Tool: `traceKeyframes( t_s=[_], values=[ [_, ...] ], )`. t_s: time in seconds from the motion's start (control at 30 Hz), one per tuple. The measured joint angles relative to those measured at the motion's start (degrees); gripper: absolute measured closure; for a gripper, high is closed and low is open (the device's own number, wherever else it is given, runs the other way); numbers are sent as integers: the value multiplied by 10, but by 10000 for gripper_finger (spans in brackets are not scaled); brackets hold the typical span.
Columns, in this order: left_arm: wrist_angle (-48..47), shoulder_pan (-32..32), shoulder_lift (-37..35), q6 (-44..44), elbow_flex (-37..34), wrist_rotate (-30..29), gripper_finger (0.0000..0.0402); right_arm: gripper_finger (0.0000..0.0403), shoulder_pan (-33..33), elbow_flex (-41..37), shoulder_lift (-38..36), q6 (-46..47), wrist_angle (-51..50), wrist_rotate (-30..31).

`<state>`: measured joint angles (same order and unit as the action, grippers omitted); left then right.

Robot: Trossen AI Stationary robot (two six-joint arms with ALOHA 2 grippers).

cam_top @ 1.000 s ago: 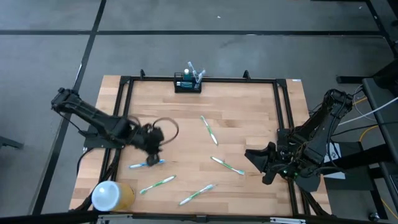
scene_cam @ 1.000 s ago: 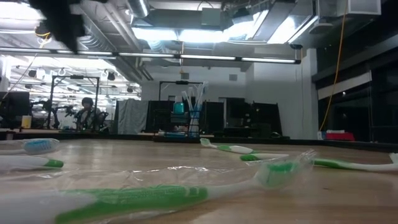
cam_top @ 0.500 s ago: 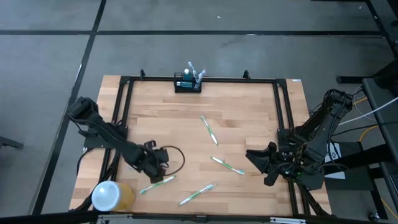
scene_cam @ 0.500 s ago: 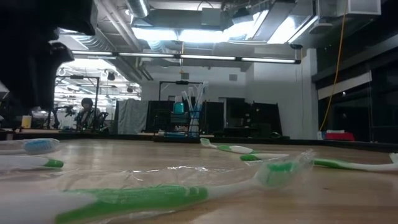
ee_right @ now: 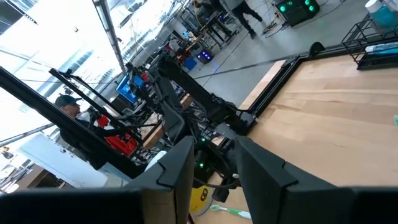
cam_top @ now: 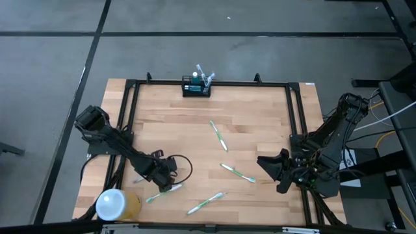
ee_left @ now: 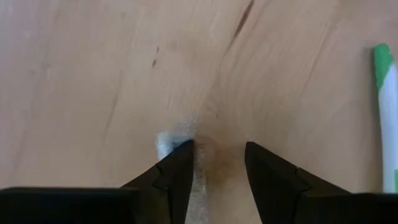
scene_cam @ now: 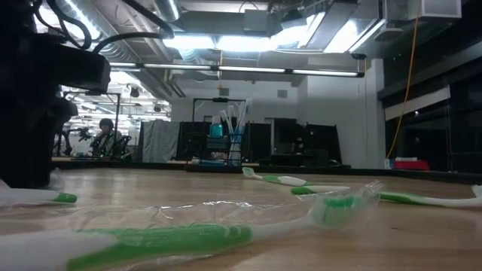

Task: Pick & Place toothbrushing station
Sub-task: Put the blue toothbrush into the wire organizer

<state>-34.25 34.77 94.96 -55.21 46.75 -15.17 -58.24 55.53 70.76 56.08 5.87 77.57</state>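
Note:
The toothbrushing station [cam_top: 196,88], a small black rack with brushes standing in it, sits at the table's far edge; it also shows in the low view [scene_cam: 226,143] and the right wrist view [ee_right: 376,43]. My left gripper [cam_top: 164,173] points down at the table near the left front. It is open, with a pale toothbrush [ee_left: 171,144] lying between its fingertips [ee_left: 217,155]. In the low view the gripper [scene_cam: 30,143] stands on the wood and hides that brush. My right gripper [cam_top: 265,166] hovers open and level at the right, holding nothing. My left gripper comes from above, pointing down, its fingers on either side of the pale toothbrush's end [ee_left: 166,142]. That end lies right at one fingertip [ee_left: 180,155]. I cannot tell whether the finger touches it. The brush lies flat on the wood.
Several green toothbrushes lie loose on the wood: [cam_top: 219,136], [cam_top: 237,173], [cam_top: 164,192], [cam_top: 206,203]. One of them shows beside my left gripper [ee_left: 385,124]. A white-and-yellow cylinder [cam_top: 117,205] stands at the near left corner. A black frame [cam_top: 292,117] borders the table.
My left gripper has come down from well above the table and moved toward the near edge. It now stands at the wood over the blue-headed toothbrush, which it hides in the low view. My right arm has kept still.

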Motion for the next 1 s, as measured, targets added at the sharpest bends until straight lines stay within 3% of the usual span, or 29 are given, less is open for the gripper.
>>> traceKeyframes(
  t_s=[0.17, 0.37, 0.6, 0.73, 1.0],
  values=[
    [16, -4, 1, 0, -4, -2, 301, 283, 0, 0, 0, 0, 2, 11],
    [37, -12, -6, 9, -5, -13, 391, 283, 0, 0, 0, -2, 3, 26],
    [15, -28, -88, 1, 8, -72, 400, 283, 0, 0, 0, -2, 5, 30],
    [12, -36, -137, 49, 12, -87, 400, 283, 0, 0, 0, -7, 5, 30],
    [-28, -71, -165, 53, 11, -99, 400, 283, 1, 0, 0, -17, 5, 45]
  ],
)
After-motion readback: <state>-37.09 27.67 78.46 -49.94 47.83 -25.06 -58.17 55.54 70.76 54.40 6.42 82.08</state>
